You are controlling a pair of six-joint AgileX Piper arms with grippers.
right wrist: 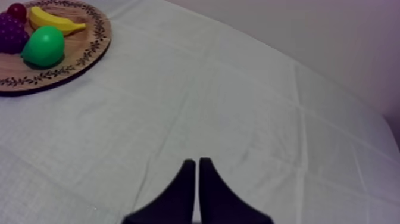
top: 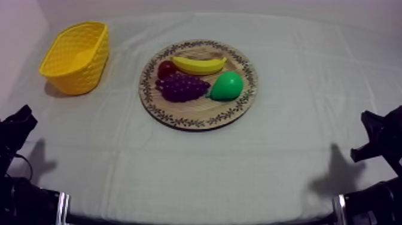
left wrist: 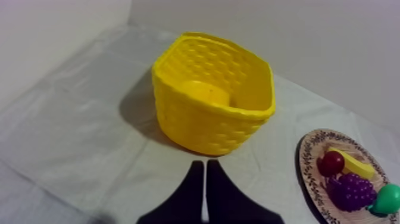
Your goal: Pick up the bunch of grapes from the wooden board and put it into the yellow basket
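So, you are at the first step, the reach for the fruit. The purple toy bunch of grapes (top: 182,87) lies on the round wooden board with the patterned rim (top: 179,121), touching the small red fruit (top: 166,68), just beside the green pear (top: 227,86) and near the yellow banana (top: 199,64). The yellow lattice-walled basket (top: 78,57) stands well apart, on the robot's left. Your left gripper (left wrist: 204,164) has its fingers pressed together on nothing, facing the basket. The right gripper (right wrist: 197,161) is likewise closed and empty over the cloth (right wrist: 238,119). Next, I judge, the left arm should spread its fingers and come down on the grapes without nudging their neighbours.
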